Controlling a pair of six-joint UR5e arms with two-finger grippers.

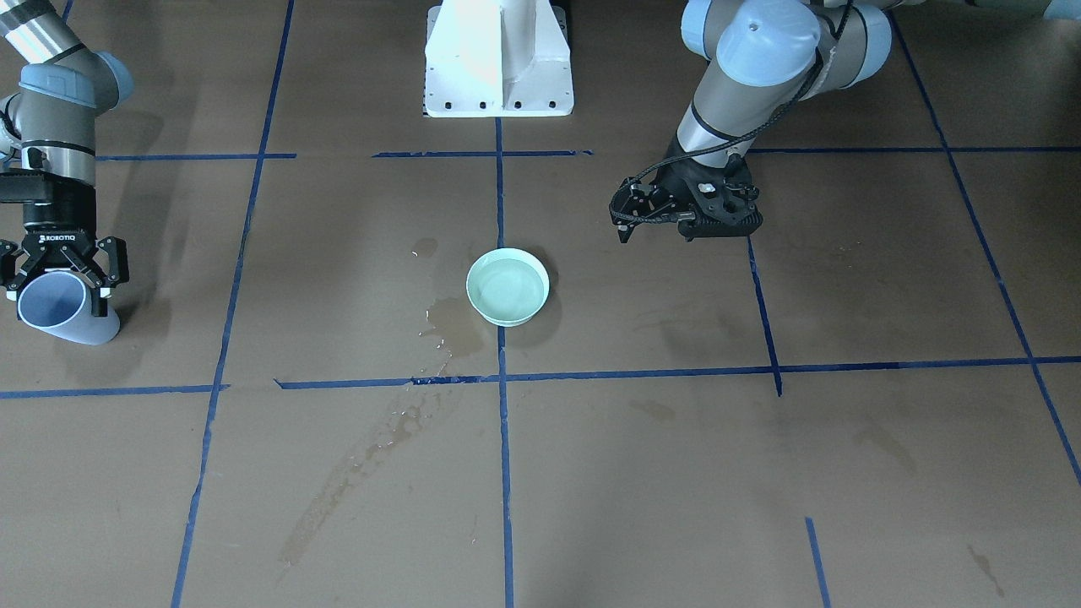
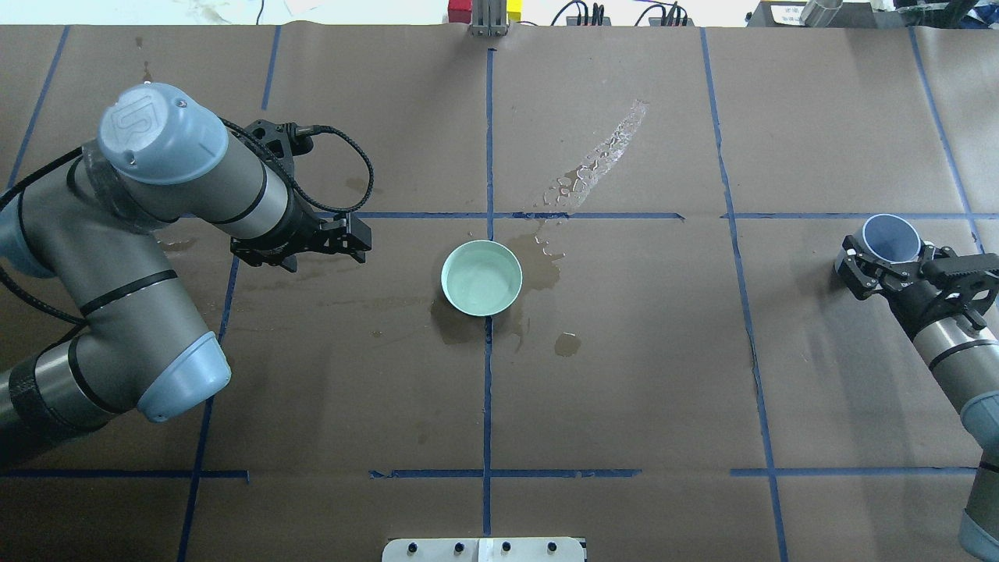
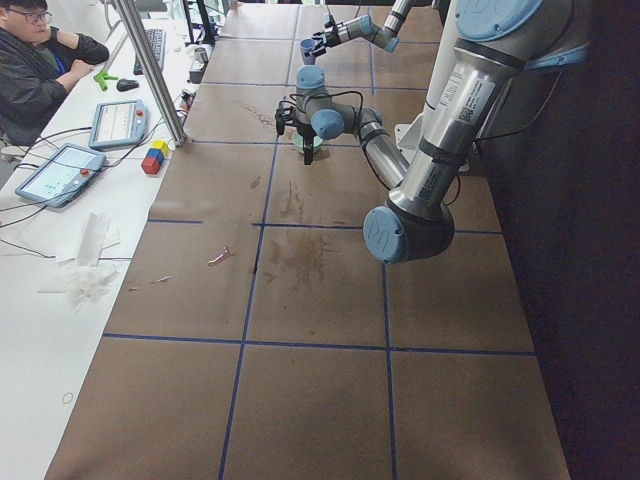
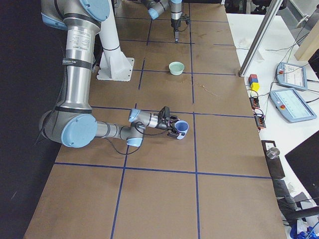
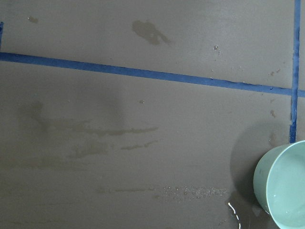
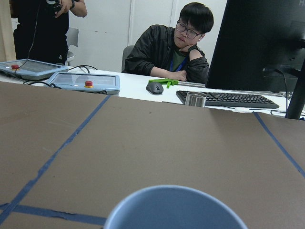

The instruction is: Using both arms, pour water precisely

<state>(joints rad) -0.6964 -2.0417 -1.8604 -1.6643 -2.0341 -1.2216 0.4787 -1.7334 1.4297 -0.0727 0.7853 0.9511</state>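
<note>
Centrally in the front-facing view, a pale green bowl (image 1: 507,286) sits on the brown worktop (image 1: 844,473), with water (image 1: 505,290) inside it, its surface hard to tell from the glaze. Dark wet stains (image 1: 448,325) lie against the bowl's side and trail toward the operators' edge. The right gripper (image 1: 63,274) has its jaws opening around a blue-grey cup (image 1: 59,306), upright with its mouth in view; its arm is cut off at the frame edge. The left gripper (image 1: 654,211) hangs low over the worktop near the bowl, jaws wide open.

Overhead, the left gripper (image 2: 355,242) is half hidden behind its own wrist, beside the bowl (image 2: 481,278) but apart from it. The cup (image 2: 891,239) sits by the worktop's right edge in the right gripper (image 2: 878,261).

From the left end, the bowl (image 3: 312,147) is mostly masked by the left arm.

From the right end, the cup (image 4: 181,129) is standing upright.

The left wrist camera catches only a slice of the bowl (image 5: 283,186); no fingers show.

The right wrist camera shows just the cup's rim (image 6: 171,207), with a seated person (image 6: 178,45) beyond the far edge.
</note>
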